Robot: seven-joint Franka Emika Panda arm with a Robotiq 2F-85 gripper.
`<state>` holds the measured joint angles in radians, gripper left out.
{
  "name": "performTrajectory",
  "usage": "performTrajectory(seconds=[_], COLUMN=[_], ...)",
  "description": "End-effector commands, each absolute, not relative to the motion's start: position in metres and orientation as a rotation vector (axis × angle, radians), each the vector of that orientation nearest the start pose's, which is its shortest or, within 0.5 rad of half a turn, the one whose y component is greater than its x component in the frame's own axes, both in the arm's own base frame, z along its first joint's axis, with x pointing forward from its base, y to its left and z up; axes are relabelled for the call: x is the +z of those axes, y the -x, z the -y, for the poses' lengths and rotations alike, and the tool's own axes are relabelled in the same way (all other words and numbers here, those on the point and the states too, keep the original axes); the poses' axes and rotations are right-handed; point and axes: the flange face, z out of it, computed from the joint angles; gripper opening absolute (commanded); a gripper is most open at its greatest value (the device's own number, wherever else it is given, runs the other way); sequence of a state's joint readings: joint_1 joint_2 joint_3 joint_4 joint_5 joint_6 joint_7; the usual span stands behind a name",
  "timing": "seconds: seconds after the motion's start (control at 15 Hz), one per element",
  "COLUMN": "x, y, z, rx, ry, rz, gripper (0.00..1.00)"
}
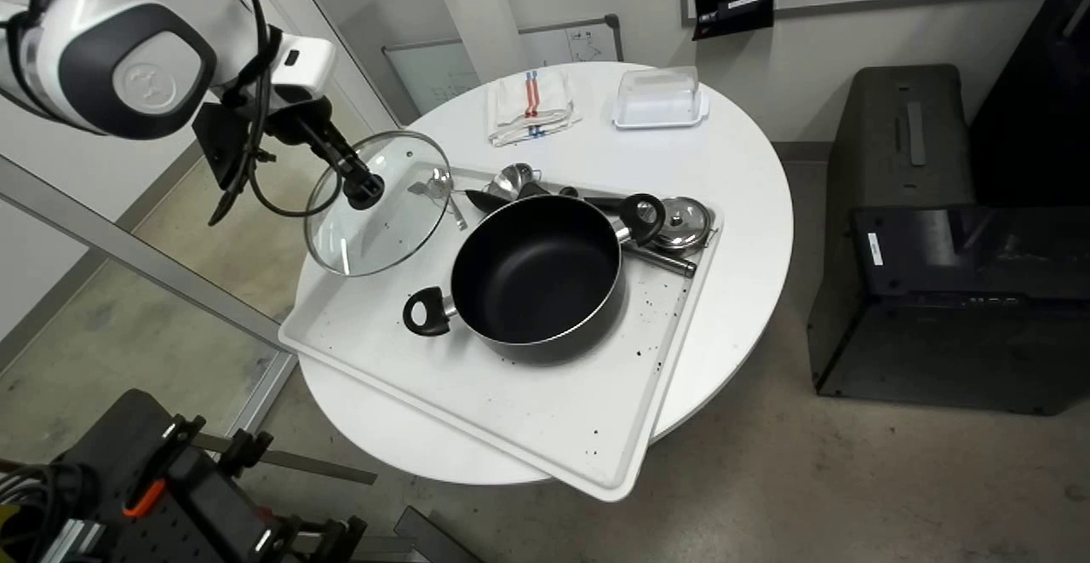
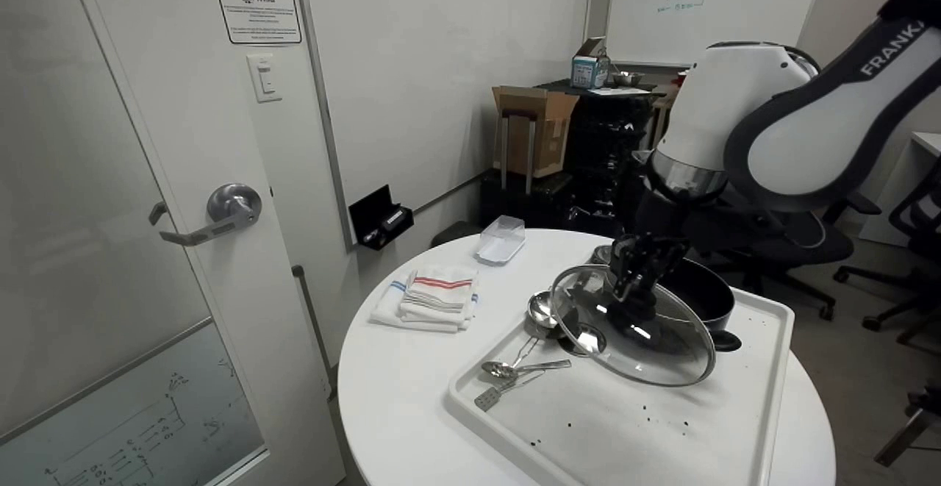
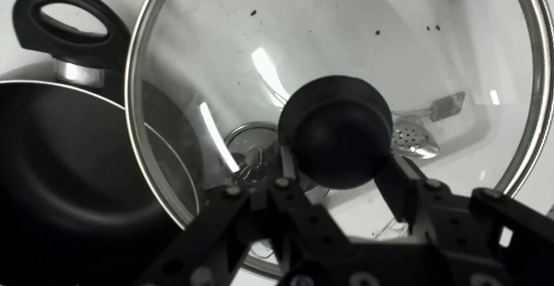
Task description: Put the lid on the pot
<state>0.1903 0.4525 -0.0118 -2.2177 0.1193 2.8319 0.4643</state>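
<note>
I've the white-and-black arm (image 2: 724, 107) angled down beside the round black pan (image 1: 536, 269), black gripper (image 3: 344, 165) pinched on the tilted round clear-glass lid (image 1: 396, 222), seemingly by its knob (image 3: 337, 134).

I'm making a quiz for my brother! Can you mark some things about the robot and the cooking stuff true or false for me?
1. The pincer holds the lid by its knob. True.
2. The pot stands on the tray. True.
3. The lid is already on the pot. False: it is in the air, off the pot.
4. The pot has just one handle. False: it has two handles.
5. The folded cloth is striped. True.
6. The folded cloth is inside the pot. False: it lies on the table.
</note>
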Motion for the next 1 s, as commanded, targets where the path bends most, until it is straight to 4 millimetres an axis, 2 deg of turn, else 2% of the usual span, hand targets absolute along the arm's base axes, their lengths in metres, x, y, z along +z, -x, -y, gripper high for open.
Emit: performTrajectory(seconds=[0.0, 0.27, 0.53, 0.93], x=[0.216, 0.226, 0.225, 0.218], y=[-0.563, -0.569, -0.573, -0.579], z=[-0.057, -0.009, 0.037, 0.088], rx=[-0.212, -0.199, -0.176, -0.149], ry=[2.919, 2.867, 2.845, 2.794], rz=[-0.751, -0.931, -1.088, -1.317], gripper=[0.23, 0.23, 0.23, 0.23])
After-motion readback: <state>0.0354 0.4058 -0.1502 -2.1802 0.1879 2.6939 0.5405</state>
